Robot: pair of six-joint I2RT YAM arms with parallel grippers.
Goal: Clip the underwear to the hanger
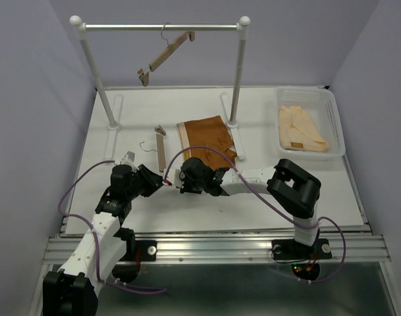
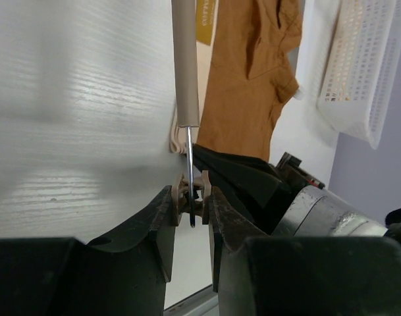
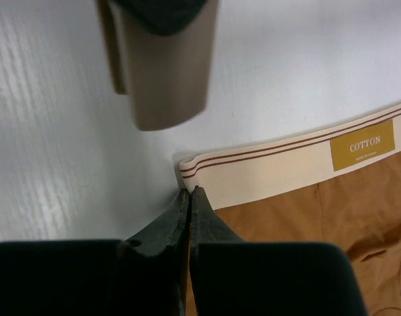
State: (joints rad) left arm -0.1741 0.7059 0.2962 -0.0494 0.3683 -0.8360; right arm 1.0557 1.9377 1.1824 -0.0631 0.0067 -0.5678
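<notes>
1. While pinching the near clip [image 2: 205,187] of the hanger [image 1: 160,150] with the left tool [image 2: 192,201], squeeze until it gapes, held up off the worktop [image 1: 187,214].
2. Feed in the waistband corner [image 3: 190,168] of the underwear [image 1: 207,139], lying just beside the hanger.
3. At that corner, right tool [image 3: 189,194] pressed together; cannot tell whether cloth is caught.
4. Smooth pale wood, thin wire; striped elastic, limp rust cloth.

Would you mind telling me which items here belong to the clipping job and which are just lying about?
For the job:
underwear
hanger in the left tool

Lying about:
spare hanger hooked on the rail
white basket
pale garment inside it
</notes>
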